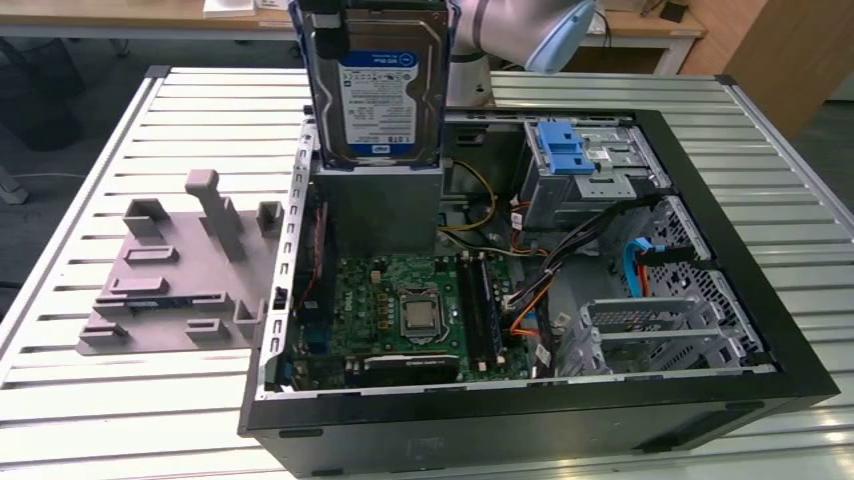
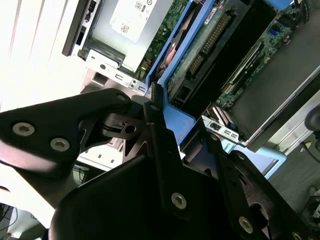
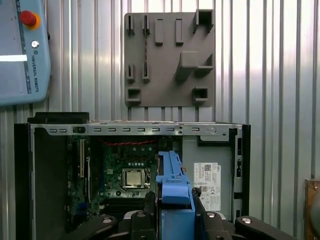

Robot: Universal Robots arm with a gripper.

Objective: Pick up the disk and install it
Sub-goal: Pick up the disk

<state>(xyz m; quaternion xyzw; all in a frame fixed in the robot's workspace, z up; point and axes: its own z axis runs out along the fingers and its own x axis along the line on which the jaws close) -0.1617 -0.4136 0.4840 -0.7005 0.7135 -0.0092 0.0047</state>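
Observation:
The disk (image 1: 375, 88) is a silver hard drive with a white-and-blue label and blue side rails. It hangs upright above the far side of the open computer case (image 1: 747, 250), over the grey power-supply box (image 1: 379, 205). My gripper (image 1: 383, 6) is shut on its upper end at the picture's top edge. In the first wrist view the disk's blue rail (image 3: 174, 189) sits between my black fingers (image 3: 150, 206), with the gripper (image 3: 175, 210) closed around it. In the second wrist view the gripper (image 2: 167, 117) clamps the disk (image 2: 207, 42), whose green circuit-board side shows.
Inside the case lie the motherboard (image 1: 407, 310), a drive cage with a blue latch (image 1: 574, 150) and a metal bay (image 1: 654, 325) amid loose cables. A grey fixture plate (image 1: 174, 275) rests on the slatted table at the exterior view's left. A teach pendant (image 3: 22, 50) lies off the near left of the case.

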